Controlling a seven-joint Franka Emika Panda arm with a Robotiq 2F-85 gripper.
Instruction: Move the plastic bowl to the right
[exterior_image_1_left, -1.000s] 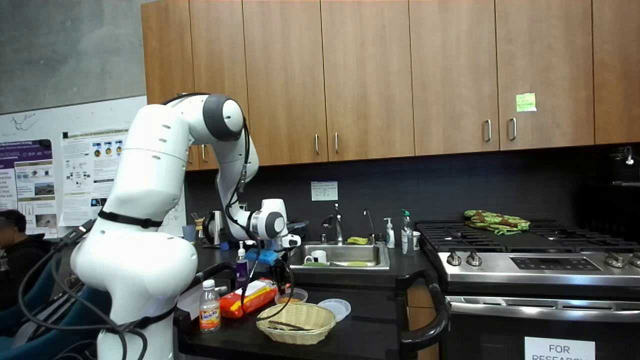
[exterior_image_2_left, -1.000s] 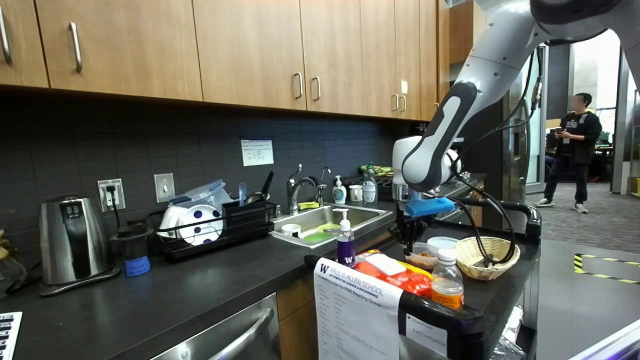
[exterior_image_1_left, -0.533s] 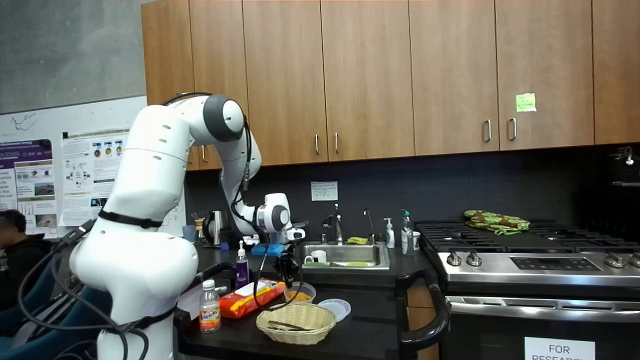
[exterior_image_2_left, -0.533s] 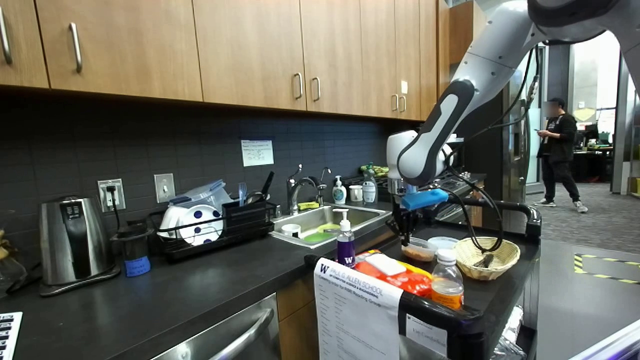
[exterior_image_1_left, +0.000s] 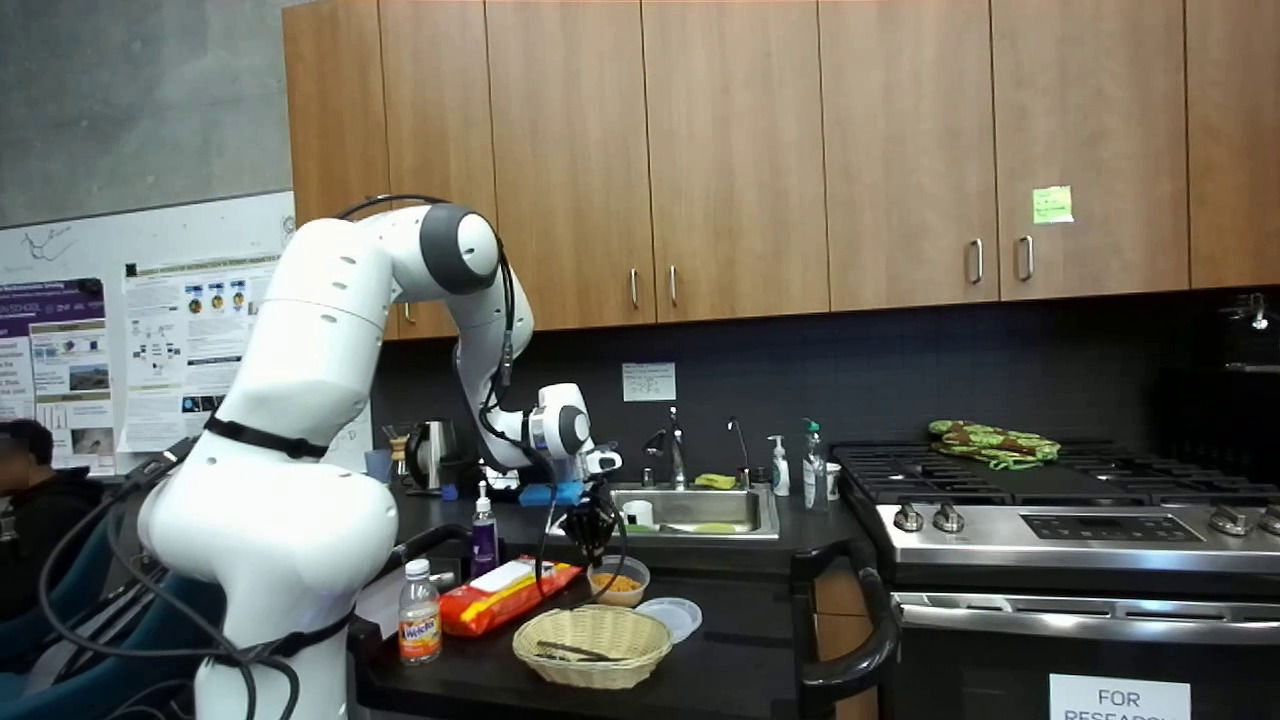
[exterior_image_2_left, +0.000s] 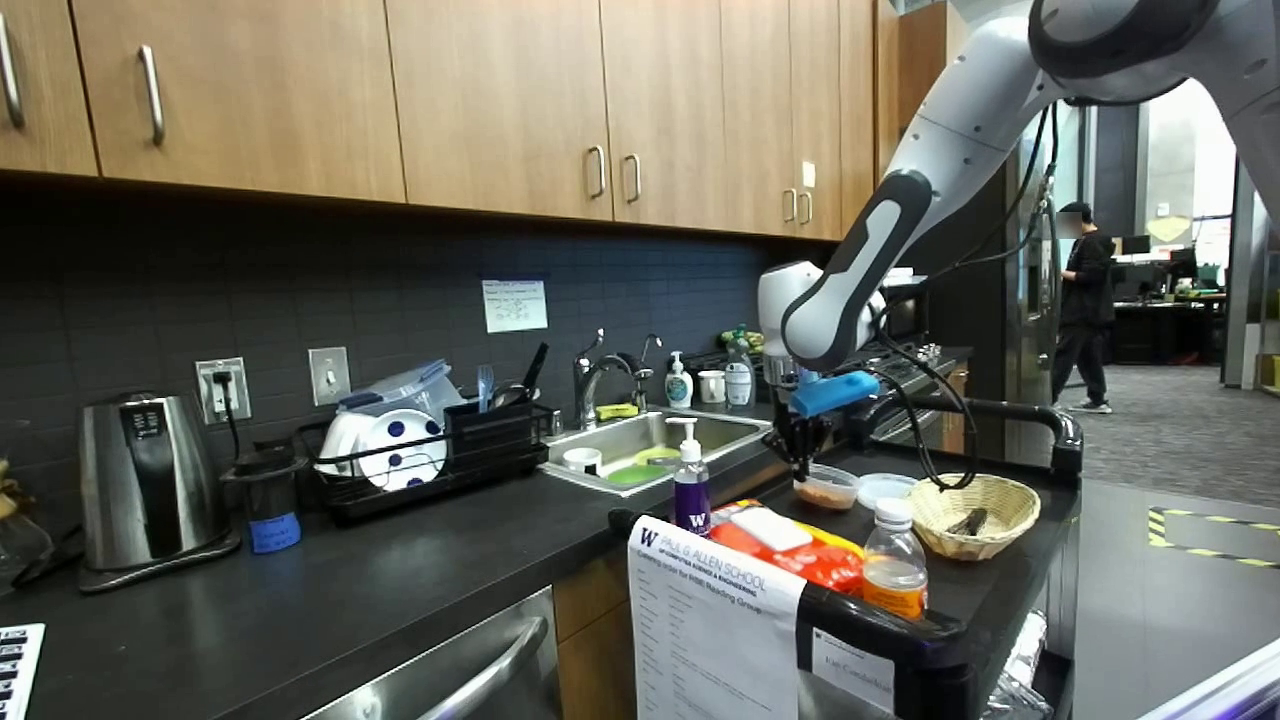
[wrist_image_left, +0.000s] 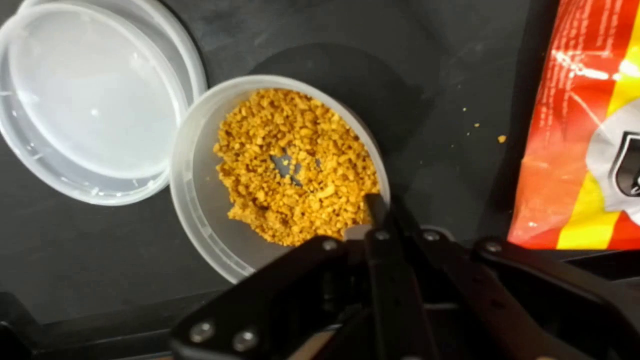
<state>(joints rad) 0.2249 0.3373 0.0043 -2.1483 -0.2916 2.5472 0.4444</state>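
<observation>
Wood-grained cabinets (exterior_image_1_left: 735, 160) run above a steel sink (exterior_image_1_left: 770, 515), and on its near side I see a smooth black tabletop (exterior_image_1_left: 745, 660). White and jointed, the arm (exterior_image_1_left: 310, 360) bends down with its claw (wrist_image_left: 387, 212) drawn narrow, the rim of the plastic bowl (wrist_image_left: 206, 200) pinched between the fingertips, one inside the wall and one outside. Round, shallow and cloudy-clear, the bowl holds coarse orange-tan crumbs (wrist_image_left: 300, 140) with a small bare patch near the middle; I cannot tell whether its base touches the tabletop. As I face it in an exterior view, it is on the far side of a straw-coloured woven basket (exterior_image_1_left: 590, 672) and to the right of a glossy, crinkled red-and-yellow bag (exterior_image_1_left: 510, 597). Just beside it, to the right and nearer, lies a round, translucent, smooth-faced dish (exterior_image_1_left: 672, 618); whether the two touch is unclear. Something slim and dark lies in the basket. Left of the bag, a clear bottle (exterior_image_1_left: 420, 612) stands upright, white-capped and orange-labelled.
</observation>
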